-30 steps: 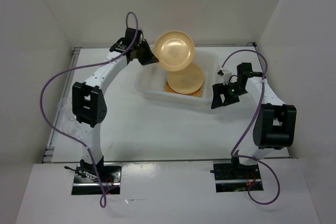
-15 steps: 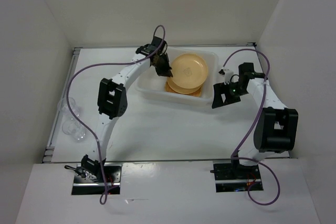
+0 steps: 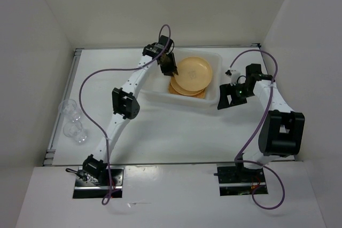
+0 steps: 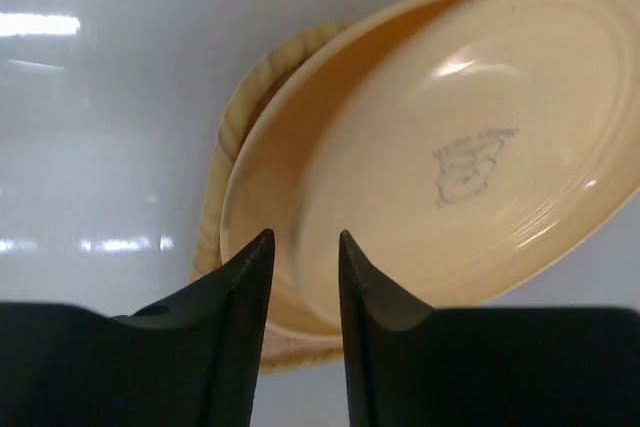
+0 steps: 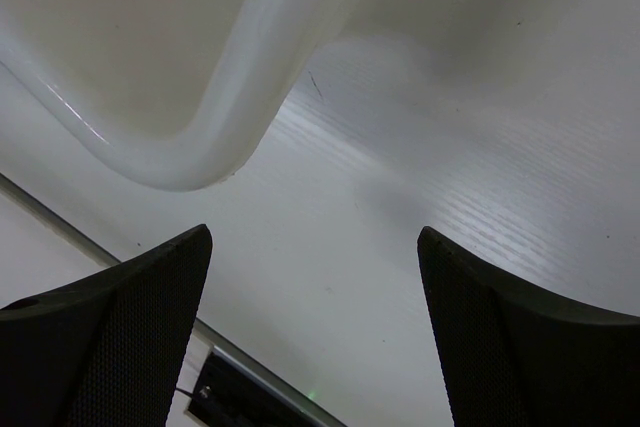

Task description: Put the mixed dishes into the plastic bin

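Hovering at the 9 o'clock end of the plastic bin [image 3: 176, 100] with the left gripper [image 4: 303, 237] parted narrowly around the rim of a round plate [image 3: 195, 72], tilted atop a matching plate [image 4: 232, 127] inside. Seemingly loose, not pinching. Waiting at the bin's 3 o'clock end with the right gripper [image 3: 224, 97] spread wide, empty. Left to fetch: clear cups [image 3: 70, 108] at the desk's 9 o'clock edge, toward 8 o'clock from the left gripper, nearer that arm.

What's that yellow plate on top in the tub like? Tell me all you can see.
The top plate is round, shallow, tan-yellow, plastic-looking, with a faint stamp at its centre. It rests in the plastic bin, stacked off-centre on a matching plate. Its near rim sits between the left end effector's slightly parted fingers.
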{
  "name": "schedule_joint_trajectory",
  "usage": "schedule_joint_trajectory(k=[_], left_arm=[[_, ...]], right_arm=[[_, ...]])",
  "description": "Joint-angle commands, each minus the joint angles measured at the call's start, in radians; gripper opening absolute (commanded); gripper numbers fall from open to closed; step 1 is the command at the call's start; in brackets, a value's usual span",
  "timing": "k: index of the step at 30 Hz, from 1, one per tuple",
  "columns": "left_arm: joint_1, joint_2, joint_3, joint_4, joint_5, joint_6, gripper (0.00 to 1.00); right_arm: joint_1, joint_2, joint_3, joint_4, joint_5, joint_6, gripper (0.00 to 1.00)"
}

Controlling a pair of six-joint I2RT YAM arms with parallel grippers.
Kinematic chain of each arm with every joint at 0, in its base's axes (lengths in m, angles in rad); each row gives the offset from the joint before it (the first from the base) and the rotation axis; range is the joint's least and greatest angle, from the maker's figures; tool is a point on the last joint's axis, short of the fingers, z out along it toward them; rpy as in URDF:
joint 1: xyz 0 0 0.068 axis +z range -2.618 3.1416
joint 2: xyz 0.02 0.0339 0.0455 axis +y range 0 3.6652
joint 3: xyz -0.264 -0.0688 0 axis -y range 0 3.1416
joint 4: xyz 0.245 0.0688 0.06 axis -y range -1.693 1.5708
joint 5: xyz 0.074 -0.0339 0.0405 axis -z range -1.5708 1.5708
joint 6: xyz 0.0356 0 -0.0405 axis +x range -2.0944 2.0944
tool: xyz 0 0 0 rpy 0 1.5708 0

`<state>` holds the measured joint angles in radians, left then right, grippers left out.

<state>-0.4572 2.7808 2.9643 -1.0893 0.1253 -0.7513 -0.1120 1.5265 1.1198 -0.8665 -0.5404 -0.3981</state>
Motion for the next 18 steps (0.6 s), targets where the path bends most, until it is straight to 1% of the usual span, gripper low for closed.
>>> schedule_joint_trajectory(k=[1, 2, 3, 4, 7, 8, 11, 13, 14, 15, 17, 18], left_arm=[[-0.005, 0.000, 0.033, -0.132, 0.000, 0.010, 0.43], [-0.005, 0.026, 0.152, -0.161, -0.028, 0.010, 0.59], [-0.005, 0.045, 0.135, -0.161, -0.035, 0.010, 0.67], [-0.005, 0.007, 0.098, -0.150, -0.035, 0.010, 0.76], [-0.005, 0.002, 0.148, -0.170, -0.062, 0.000, 0.84], [-0.005, -0.007, 0.163, -0.170, -0.075, 0.000, 0.88], [-0.005, -0.072, 0.170, -0.170, -0.145, -0.010, 0.92], [-0.005, -0.145, 0.170, -0.170, -0.191, -0.019, 0.96], [-0.005, -0.176, 0.170, -0.161, -0.211, -0.019, 0.96], [-0.005, -0.246, 0.170, -0.161, -0.236, -0.002, 0.96], [-0.005, -0.324, 0.170, -0.175, -0.334, 0.026, 0.96], [0.006, -0.404, 0.170, -0.210, -0.376, 0.039, 0.96]], right_arm=[[-0.006, -0.039, -0.005, 0.034, -0.027, -0.004, 0.88], [-0.006, -0.039, -0.005, 0.034, -0.027, -0.004, 0.88], [-0.006, -0.039, -0.005, 0.034, -0.027, -0.004, 0.88], [-0.006, -0.039, -0.005, 0.034, -0.027, -0.004, 0.88], [-0.006, -0.039, -0.005, 0.034, -0.027, -0.004, 0.88], [-0.006, -0.039, -0.005, 0.034, -0.027, -0.004, 0.88], [-0.006, -0.039, -0.005, 0.034, -0.027, -0.004, 0.88], [-0.006, -0.039, -0.005, 0.034, -0.027, -0.004, 0.88], [-0.006, -0.039, -0.005, 0.034, -0.027, -0.013, 0.88], [-0.006, -0.039, -0.005, 0.034, -0.027, -0.013, 0.88], [-0.006, -0.039, -0.005, 0.034, -0.027, -0.013, 0.88], [-0.006, -0.039, -0.005, 0.034, -0.027, -0.013, 0.88]])
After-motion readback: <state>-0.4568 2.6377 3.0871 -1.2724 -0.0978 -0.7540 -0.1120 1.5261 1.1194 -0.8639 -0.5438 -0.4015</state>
